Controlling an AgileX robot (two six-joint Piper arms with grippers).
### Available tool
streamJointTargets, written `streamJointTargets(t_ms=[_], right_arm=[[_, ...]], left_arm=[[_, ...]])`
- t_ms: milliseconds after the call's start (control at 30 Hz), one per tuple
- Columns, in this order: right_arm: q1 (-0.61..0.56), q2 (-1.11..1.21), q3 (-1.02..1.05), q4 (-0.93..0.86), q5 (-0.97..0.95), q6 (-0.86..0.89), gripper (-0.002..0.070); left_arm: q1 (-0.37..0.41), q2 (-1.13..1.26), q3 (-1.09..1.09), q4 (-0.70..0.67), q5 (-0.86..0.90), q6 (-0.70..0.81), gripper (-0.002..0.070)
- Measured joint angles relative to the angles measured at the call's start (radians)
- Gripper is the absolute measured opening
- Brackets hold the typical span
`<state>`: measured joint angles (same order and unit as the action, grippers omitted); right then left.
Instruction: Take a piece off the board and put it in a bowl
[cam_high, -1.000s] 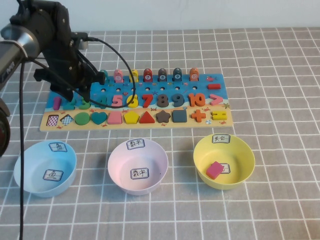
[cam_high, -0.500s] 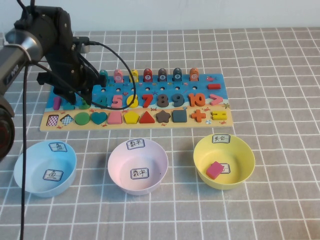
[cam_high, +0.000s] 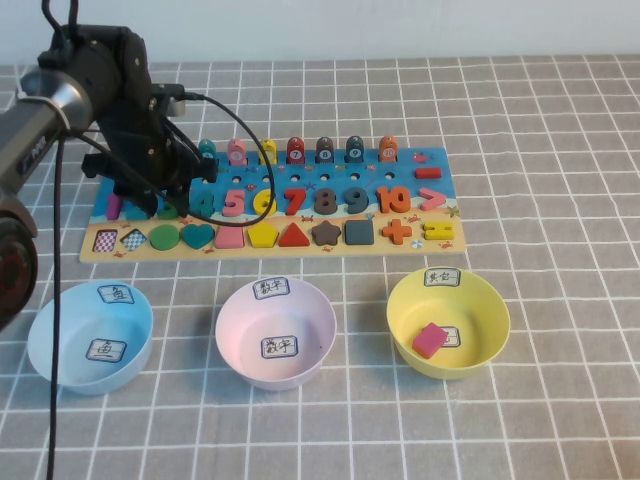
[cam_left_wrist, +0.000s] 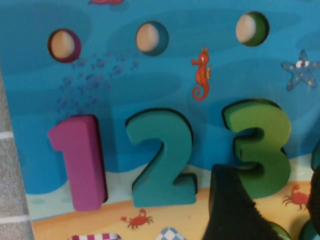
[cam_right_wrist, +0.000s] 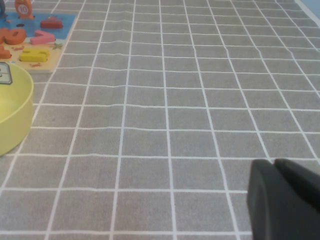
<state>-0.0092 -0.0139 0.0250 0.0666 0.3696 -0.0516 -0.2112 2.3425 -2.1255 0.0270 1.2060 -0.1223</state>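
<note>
The green 3 sits in its slot on the board, right beneath my left gripper, whose fingers are spread to either side of its lower edge and grip nothing yet. So nothing is done, as I judge it: closing, lifting and carrying all remain. The pink bowl waits empty, nearer the robot's side than my left gripper and to its right. Further right, the yellow bowl holds a pink block. My right gripper is parked low over bare table; its fingers are shut on nothing. The surface is a grey gridded cloth, with a pale wall behind.
</note>
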Motion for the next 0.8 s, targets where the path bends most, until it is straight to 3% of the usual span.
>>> streamJointTargets(t_ms=[800], right_arm=[[0.0, 0.0, 0.0, 0.0, 0.0, 0.0, -0.0019]], left_arm=[[0.0, 0.004, 0.0, -0.001, -0.037, 0.017, 0.0296]])
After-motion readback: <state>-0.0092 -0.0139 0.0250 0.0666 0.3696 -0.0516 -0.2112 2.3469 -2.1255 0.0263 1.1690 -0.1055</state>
